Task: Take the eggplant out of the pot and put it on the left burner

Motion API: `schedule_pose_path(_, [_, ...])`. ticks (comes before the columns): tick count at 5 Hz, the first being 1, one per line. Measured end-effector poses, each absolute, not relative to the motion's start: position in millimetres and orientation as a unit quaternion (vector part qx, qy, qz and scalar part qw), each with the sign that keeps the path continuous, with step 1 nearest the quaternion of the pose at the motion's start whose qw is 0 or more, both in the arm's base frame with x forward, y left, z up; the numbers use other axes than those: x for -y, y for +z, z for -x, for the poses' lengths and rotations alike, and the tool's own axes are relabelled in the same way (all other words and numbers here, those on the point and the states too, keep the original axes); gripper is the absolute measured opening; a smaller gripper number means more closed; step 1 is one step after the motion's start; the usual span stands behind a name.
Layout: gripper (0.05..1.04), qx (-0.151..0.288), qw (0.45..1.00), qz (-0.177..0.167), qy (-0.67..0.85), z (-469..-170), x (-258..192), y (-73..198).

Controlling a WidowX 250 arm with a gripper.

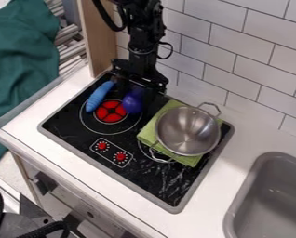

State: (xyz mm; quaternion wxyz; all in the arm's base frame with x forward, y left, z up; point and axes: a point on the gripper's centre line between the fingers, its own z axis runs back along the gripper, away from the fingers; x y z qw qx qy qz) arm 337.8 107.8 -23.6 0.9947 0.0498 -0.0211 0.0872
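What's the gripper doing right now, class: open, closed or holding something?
Gripper: at the purple eggplant; open, closed or holding it cannot be told.

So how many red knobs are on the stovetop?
2: one red knob nearer the red burner, the other red knob beside it, on the side toward the sink.

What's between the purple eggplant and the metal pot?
In the camera view, a strip of black stovetop, then the edge of the green cloth under the pot.

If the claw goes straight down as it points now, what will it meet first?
Probably the purple eggplant, right at the claw, then the black stovetop; depth here is unclear.
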Motion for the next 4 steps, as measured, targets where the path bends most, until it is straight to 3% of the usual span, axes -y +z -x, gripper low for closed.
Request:
schedule_pose_path(1, [1.0,0.02,0.995,-0.054,0.082,-335.5,-107.5,-20.7])
schedule_pose_path(3, [1.002,0.077,0.99,-0.073,0.091,-330.7,-95.4,41.9])
schedule_pose_path(4, [1.001,0.097,0.989,-0.057,0.098,-328.9,-81.6,65.7])
